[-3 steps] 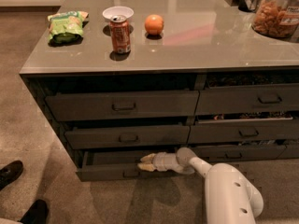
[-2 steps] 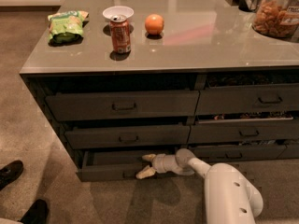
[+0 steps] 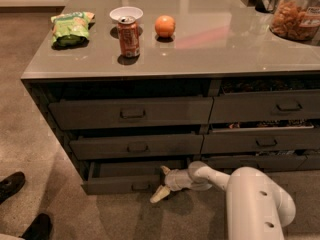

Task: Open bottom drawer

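Observation:
The bottom drawer (image 3: 120,184) is the low dark grey front at the foot of the left stack, with a small loop handle (image 3: 140,186). It stands pulled out a little, with a dark gap above its front. My gripper (image 3: 161,182) is at the drawer's right end, just off the front. Its fingers (image 3: 159,194) are spread apart, one up and one down toward the floor, holding nothing. The white arm (image 3: 255,204) reaches in from the lower right.
Two taller drawers (image 3: 131,113) sit above. A neighbouring stack (image 3: 265,106) is to the right. On the counter are a chip bag (image 3: 71,28), soda can (image 3: 129,36), white bowl (image 3: 126,14), orange (image 3: 165,26) and jar (image 3: 296,15). Someone's shoes (image 3: 12,184) are at lower left.
The gripper has backed slightly right and down from the drawer handle and its fingers have spread open. The drawer stays partly pulled out.

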Controlling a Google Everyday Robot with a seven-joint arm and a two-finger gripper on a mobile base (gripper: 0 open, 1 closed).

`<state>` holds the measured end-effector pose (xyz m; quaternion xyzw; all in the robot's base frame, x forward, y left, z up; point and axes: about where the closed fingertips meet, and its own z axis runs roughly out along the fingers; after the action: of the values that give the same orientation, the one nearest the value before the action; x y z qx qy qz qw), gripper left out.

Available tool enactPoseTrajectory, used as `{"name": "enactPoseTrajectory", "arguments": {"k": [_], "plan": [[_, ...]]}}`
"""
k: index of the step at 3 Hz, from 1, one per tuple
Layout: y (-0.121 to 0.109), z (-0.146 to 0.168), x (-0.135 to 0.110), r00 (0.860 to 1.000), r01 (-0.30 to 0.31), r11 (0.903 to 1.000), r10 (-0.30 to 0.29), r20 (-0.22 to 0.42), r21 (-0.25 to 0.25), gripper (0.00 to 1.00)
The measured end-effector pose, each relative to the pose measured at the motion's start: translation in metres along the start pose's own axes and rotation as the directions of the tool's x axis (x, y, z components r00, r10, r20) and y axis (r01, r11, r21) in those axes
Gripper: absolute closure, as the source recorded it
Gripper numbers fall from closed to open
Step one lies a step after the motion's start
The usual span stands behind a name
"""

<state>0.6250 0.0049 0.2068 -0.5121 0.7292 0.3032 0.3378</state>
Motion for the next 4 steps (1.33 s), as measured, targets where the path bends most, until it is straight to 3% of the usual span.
{"name": "enactPoseTrajectory", "arguments": {"k": [1, 2, 3, 4], "plan": [[0.010, -0.004, 0.012, 0.988, 0.014, 0.9999, -0.014, -0.151, 0.002, 0.00], [0.010, -0.008, 0.031, 0.942, 0.013, 0.9995, -0.003, -0.337, 0.028, 0.03], [0.011, -0.011, 0.050, 0.904, -0.005, 0.9995, 0.017, -0.428, 0.031, 0.34], [0.011, -0.014, 0.047, 0.904, -0.008, 0.9996, 0.019, -0.428, 0.028, 0.56]]}}
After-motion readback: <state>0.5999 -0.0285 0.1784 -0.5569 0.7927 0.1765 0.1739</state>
